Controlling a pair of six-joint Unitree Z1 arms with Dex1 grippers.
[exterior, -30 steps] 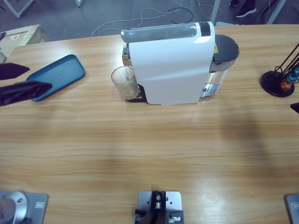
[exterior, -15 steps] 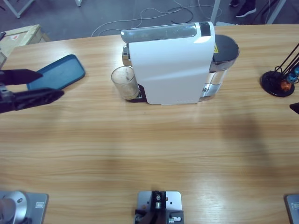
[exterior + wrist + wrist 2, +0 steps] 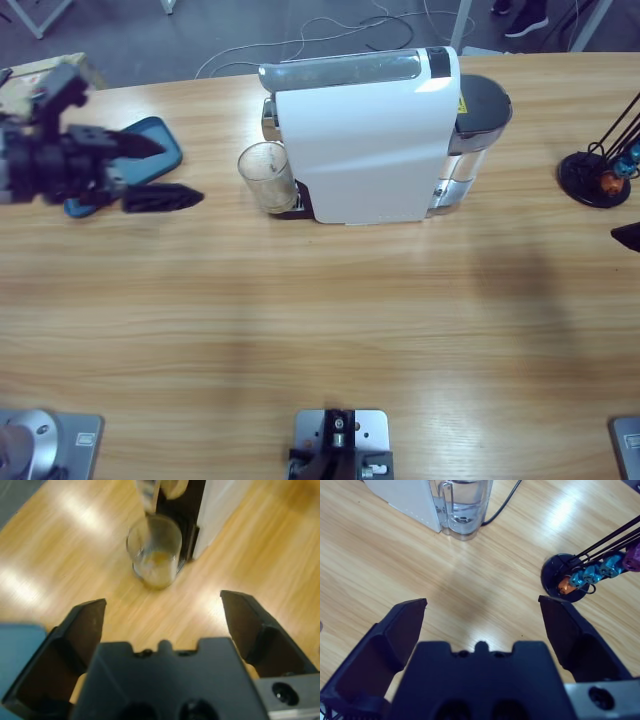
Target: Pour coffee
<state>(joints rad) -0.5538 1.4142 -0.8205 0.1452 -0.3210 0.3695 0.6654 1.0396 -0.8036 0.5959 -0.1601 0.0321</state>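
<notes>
Left gripper [image 3: 170, 172], jaws spread wide and empty, has swung in from the table's left edge over the blue tray [image 3: 150, 140] and now points at the glass tumbler [image 3: 267, 176]. The tumbler stands well ahead at the white coffee machine [image 3: 370, 140], a thin layer of coffee [image 3: 159, 557] inside. Approach under way, grasp likely next. Right gripper [image 3: 481, 625] wide open, idle near the capsule stand [image 3: 570, 580].
</notes>
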